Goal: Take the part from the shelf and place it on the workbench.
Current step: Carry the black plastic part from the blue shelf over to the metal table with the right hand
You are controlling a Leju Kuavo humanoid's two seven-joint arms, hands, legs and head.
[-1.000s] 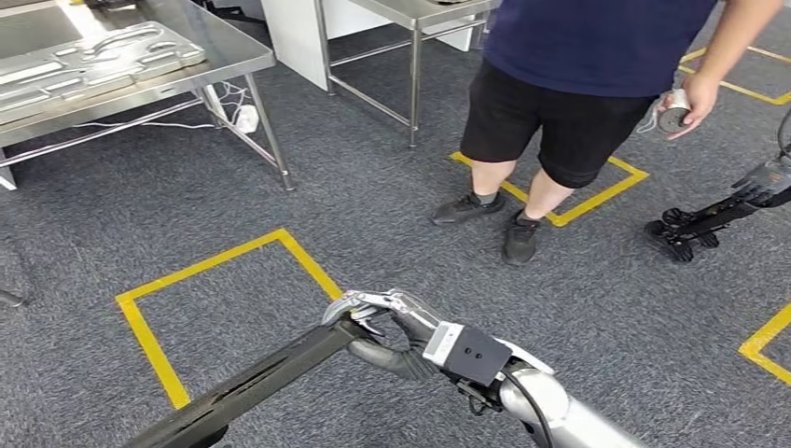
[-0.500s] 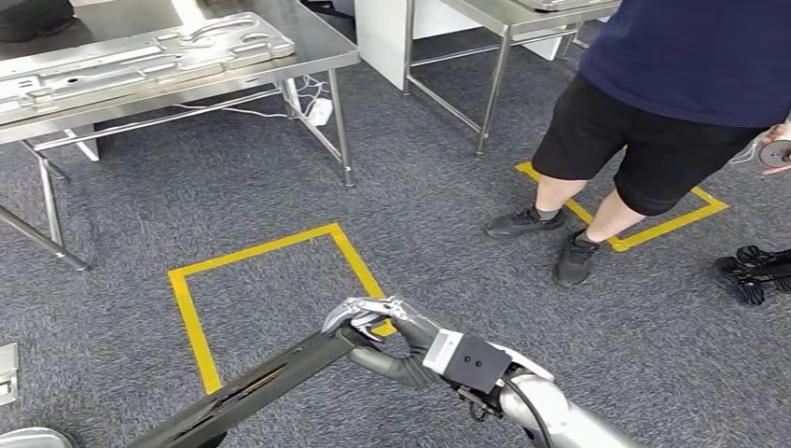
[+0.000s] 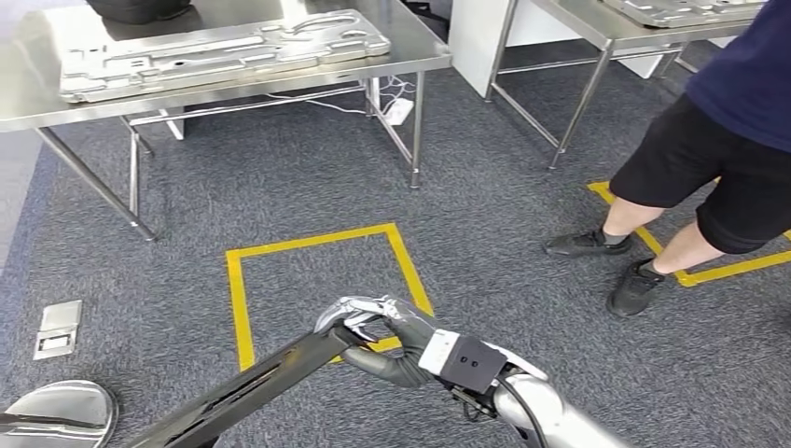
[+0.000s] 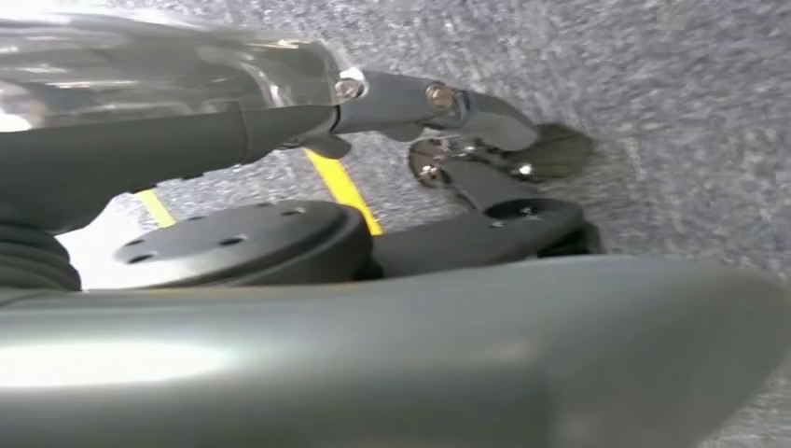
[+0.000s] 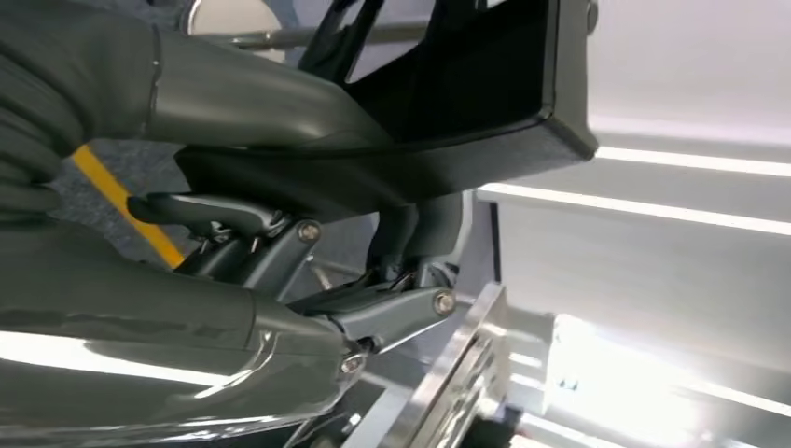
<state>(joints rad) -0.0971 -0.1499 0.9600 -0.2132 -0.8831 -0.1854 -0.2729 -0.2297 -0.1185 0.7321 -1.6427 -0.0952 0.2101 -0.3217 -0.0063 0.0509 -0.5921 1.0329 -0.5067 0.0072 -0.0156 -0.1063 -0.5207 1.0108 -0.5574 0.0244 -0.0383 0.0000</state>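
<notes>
Gripping a long flat dark part [image 3: 252,383], right hand [image 3: 387,336] fingers curled round, left hand state unclear, grey carpet [image 3: 522,271]

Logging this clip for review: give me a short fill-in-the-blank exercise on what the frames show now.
1. The right hand holds one end of a long ____ part.
2. On the carpet ahead lies a square of ____ tape.
3. The steel table carries a flat ____ panel.
4. A person in black ____ stands to the right.

Missing words: black; yellow; metal; shorts
</notes>
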